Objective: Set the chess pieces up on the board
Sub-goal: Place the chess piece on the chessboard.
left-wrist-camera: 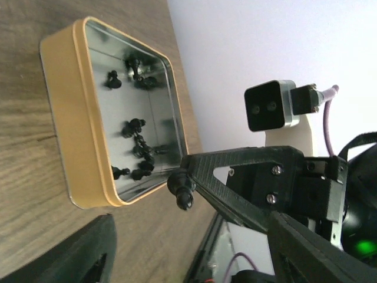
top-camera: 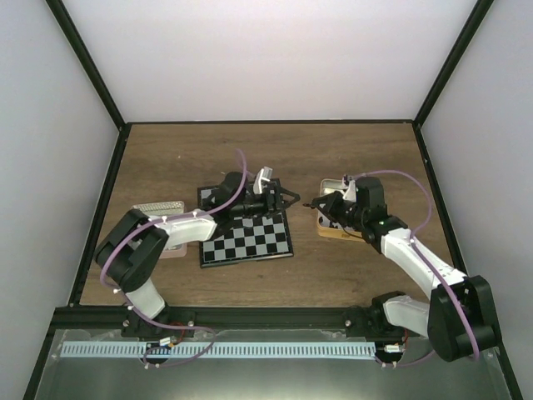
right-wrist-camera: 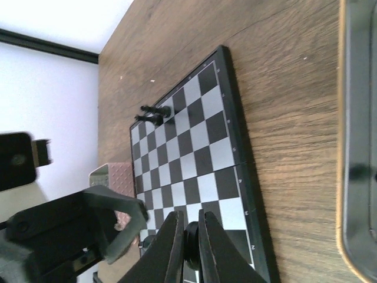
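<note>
Chess pieces (right-wrist-camera: 152, 112): two on board (right-wrist-camera: 200, 141), about eight in tin (left-wrist-camera: 82, 118), right claw (right-wrist-camera: 189, 229) grips one, left claw (top-camera: 287, 197) spread

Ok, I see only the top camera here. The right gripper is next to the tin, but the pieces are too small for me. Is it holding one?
Observer: Yes. The left wrist view shows the right gripper shut on one black chess piece, outside the tin.
Operator: Are there more pieces inside the tin?
Observer: Yes, several black pieces lie on its floor.
Operator: And is anything on the board already?
Observer: The right wrist view shows two black pieces close together near one edge of the board.
</note>
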Controlling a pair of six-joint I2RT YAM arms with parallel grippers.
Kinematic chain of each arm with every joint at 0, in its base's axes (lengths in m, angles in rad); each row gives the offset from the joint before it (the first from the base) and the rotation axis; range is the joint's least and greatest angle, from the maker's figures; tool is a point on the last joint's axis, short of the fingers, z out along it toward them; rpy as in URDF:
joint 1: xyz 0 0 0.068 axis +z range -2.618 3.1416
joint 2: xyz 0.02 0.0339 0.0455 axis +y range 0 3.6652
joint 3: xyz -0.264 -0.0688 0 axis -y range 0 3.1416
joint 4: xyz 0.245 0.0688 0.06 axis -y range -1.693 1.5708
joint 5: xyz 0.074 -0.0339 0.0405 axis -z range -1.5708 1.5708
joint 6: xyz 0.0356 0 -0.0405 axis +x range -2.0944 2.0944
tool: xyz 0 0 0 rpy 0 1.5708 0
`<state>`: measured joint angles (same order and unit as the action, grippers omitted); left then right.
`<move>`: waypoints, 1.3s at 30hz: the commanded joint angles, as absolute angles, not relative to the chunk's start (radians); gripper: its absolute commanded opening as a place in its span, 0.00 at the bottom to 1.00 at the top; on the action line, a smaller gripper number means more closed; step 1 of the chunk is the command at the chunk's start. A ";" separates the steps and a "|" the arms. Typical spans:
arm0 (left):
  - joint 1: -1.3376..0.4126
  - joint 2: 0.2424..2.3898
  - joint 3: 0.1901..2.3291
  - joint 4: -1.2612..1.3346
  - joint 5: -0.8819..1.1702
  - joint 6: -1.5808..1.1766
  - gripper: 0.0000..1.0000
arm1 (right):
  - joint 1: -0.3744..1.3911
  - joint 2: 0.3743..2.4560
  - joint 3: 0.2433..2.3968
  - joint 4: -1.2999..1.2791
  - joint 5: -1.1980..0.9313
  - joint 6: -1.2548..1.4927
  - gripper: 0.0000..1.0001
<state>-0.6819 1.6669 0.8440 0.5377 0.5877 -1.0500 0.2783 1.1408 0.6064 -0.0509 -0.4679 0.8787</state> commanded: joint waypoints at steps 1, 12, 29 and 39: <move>-0.702 1.717 0.880 0.643 0.621 -1.112 0.68 | 0.275 1.136 0.601 0.009 -0.563 0.923 0.01; -0.715 1.764 0.908 0.652 0.649 -1.109 0.49 | 0.274 1.163 0.591 0.035 -0.613 0.936 0.01; -0.733 1.777 0.940 0.562 0.645 -1.046 0.14 | 0.278 1.183 0.605 0.052 -0.627 0.950 0.01; -0.730 1.722 0.983 0.317 0.562 -0.879 0.04 | 0.289 1.186 0.632 -0.011 -0.551 0.906 0.33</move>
